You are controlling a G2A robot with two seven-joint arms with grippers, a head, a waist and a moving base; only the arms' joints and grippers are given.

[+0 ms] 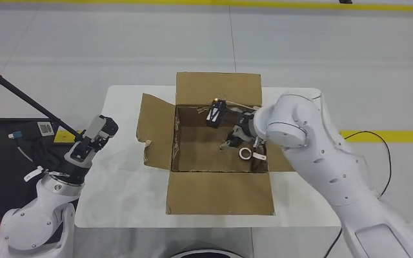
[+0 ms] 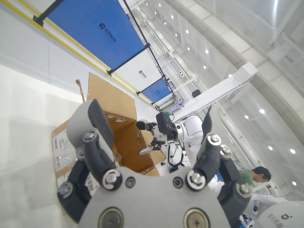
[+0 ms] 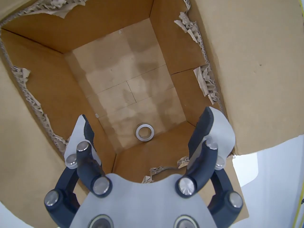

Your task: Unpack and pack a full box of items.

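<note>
Cardboard box [image 1: 218, 192] sits open on the table [image 1: 122, 193], a silver ring [image 3: 144, 132] on its floor near a corner. My right gripper [image 3: 146, 117] hangs above the ring, jaws spread and empty. My left gripper [image 2: 152, 110], also spread, hovers over the table's left edge.

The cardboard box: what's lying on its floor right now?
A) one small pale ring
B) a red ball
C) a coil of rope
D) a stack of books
A: the right wrist view shows a single pale ring lying flat on the bare floor of the cardboard box, near a corner, with the open right tool held above it.
</note>
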